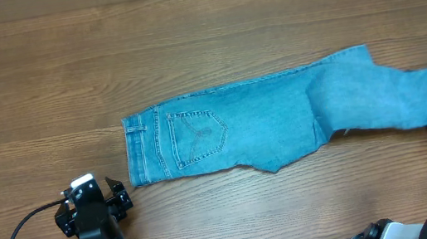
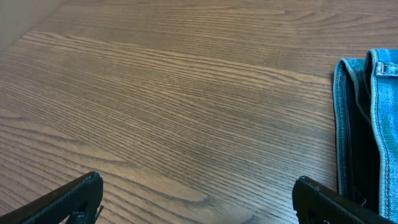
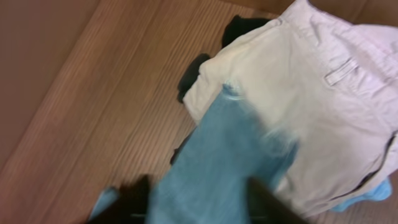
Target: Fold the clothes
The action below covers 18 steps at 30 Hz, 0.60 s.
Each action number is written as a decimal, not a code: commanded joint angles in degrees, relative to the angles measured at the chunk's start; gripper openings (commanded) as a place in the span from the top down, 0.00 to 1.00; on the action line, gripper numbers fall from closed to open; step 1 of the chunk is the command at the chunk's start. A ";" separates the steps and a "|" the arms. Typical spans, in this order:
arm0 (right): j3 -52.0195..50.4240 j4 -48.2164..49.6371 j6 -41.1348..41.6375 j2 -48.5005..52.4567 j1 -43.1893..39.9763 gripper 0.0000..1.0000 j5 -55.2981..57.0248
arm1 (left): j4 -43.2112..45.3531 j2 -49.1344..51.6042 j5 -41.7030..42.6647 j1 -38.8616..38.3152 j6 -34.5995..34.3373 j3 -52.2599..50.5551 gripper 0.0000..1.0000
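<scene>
The jeans (image 1: 224, 135) lie mid-worktop. The left gripper (image 2: 198, 190) gapes wide and empty near the front edge. The right gripper (image 3: 199, 202) is letting go of one leg at the right edge.

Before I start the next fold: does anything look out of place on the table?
Yes. The jeans lie flat at the waistband, but their leg end trails right over a pile with pale trousers, seemingly being released by the right gripper. The left gripper is open near the waistband.
</scene>
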 commanded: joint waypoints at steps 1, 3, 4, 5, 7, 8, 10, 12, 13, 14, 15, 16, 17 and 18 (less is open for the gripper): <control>1.16 0.13 -0.09 -0.09 0.15 0.00 -8.46 | -0.66 -0.15 -0.70 -0.09 1.09 0.22 0.00; 1.16 -0.48 -0.11 -0.11 0.15 0.00 -18.14 | -0.68 -0.15 -0.70 -0.09 1.09 0.22 0.00; 1.14 -0.81 -0.13 -0.11 0.15 0.00 -21.11 | -0.66 -0.15 -0.70 -0.09 1.09 0.22 0.00; 1.16 -1.60 -0.22 -0.11 0.15 0.00 -25.57 | -0.68 -0.15 -0.70 -0.09 1.09 0.22 0.00; 1.16 -3.19 -0.55 -0.11 0.15 0.00 -31.69 | -0.66 -0.15 -0.70 -0.09 1.09 0.22 0.00; 1.16 -4.72 -0.81 -0.22 0.15 0.00 -34.25 | -0.66 -0.15 -0.70 -0.09 1.09 0.22 0.00; 1.16 -6.43 -3.56 -0.68 0.15 0.00 -36.09 | -0.66 -0.15 -0.70 -0.09 1.09 0.22 0.00; 1.16 -7.82 -3.50 -0.98 0.15 0.00 -36.13 | -0.66 -0.15 -0.70 -0.09 1.09 0.22 0.00; 1.14 -9.05 -3.52 -0.96 0.15 0.00 -36.30 | -0.66 -0.15 -0.70 -0.09 1.09 0.22 0.00; 1.14 -10.40 -3.56 -0.96 0.15 0.00 -36.28 | -0.68 -0.15 -0.70 -0.09 1.09 0.22 0.00; 1.14 -11.93 -4.22 -0.96 0.15 0.00 -36.30 | -0.66 -0.15 -0.70 -0.09 1.09 0.22 0.00; 1.14 -13.31 -4.68 -0.96 0.15 0.00 -36.28 | -0.66 -0.15 -0.70 -0.09 1.09 0.22 0.00; 1.11 -14.25 -4.68 -0.96 0.15 0.00 -36.28 | -0.66 -0.15 -0.70 -0.09 1.09 0.22 0.00; 1.09 -15.02 -4.70 -0.96 0.15 0.00 -36.28 | -0.68 -0.15 -0.70 -0.09 1.09 0.22 0.00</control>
